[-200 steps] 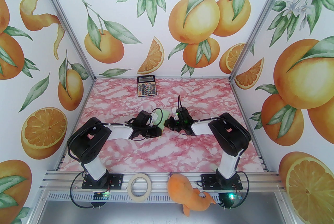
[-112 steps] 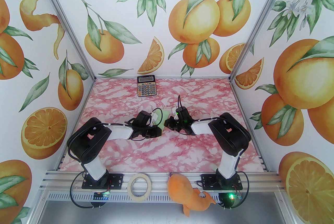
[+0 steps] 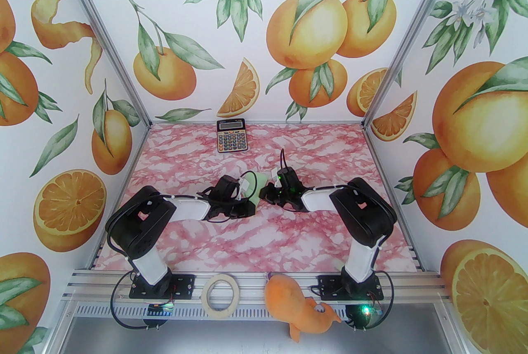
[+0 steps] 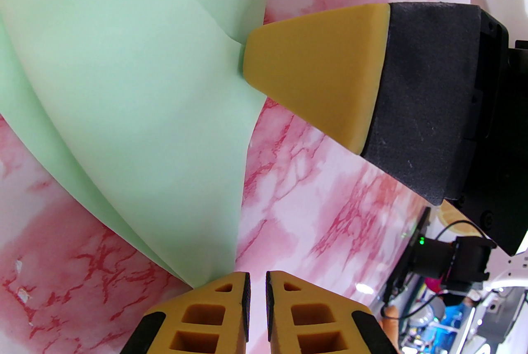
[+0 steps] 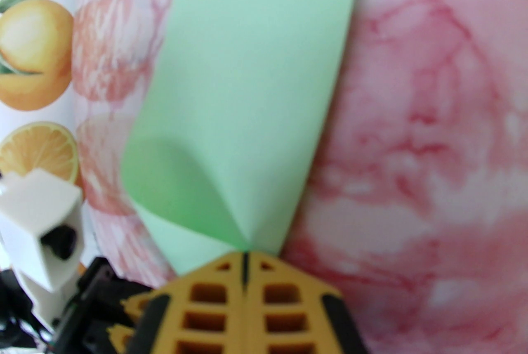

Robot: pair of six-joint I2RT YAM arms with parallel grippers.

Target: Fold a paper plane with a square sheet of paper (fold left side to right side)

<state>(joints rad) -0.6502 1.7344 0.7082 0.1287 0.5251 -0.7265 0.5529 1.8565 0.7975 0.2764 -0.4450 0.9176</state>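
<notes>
Mid-fold, the square sheet of paper was pinched by left claw, 9 o'clock, and right claw, 3 o'clock; creasing seemed due.

one green paper sheet, one calculator, one tape roll, one plush toy, two arms

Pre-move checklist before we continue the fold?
1. Right gripper shut on the paper: ok.
2. Left gripper holding the paper: cannot tell; narrow gap between its jaws, and the paper corner ends at its tip.
3. Paper lying flat with a crease: not ok; it is bowed up.
4. Paper edges lined up: cannot tell.
5. Calculator away from the paper: ok.
</notes>
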